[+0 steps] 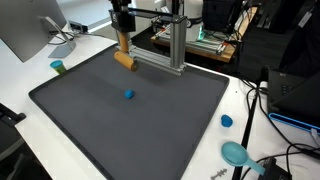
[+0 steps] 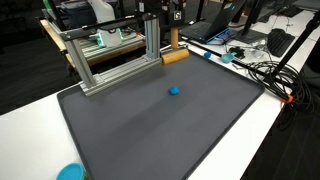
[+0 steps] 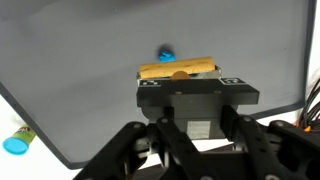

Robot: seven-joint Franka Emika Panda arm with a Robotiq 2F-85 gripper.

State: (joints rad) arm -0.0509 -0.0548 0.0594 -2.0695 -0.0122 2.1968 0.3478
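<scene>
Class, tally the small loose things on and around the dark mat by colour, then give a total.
Blue: 2 (ball, cap)
Teal: 2 (round piece, small cylinder)
Tan: 1 (cylinder)
Total: 5

Blue piece (image 3: 166,53): upper centre of the wrist view, lower half hidden behind the wooden cylinder (image 3: 178,70); too small to identify.
Gripper (image 3: 190,86): lower centre, its hold on the cylinder masked by its own housing.
Blue disc (image 2: 70,173): lower left in an exterior view, cropped by the bottom edge.
Monitor (image 1: 25,30): upper left in an exterior view, cut by the corner.
Teal-capped item (image 3: 15,142): lower left of the wrist view, blurred.
</scene>
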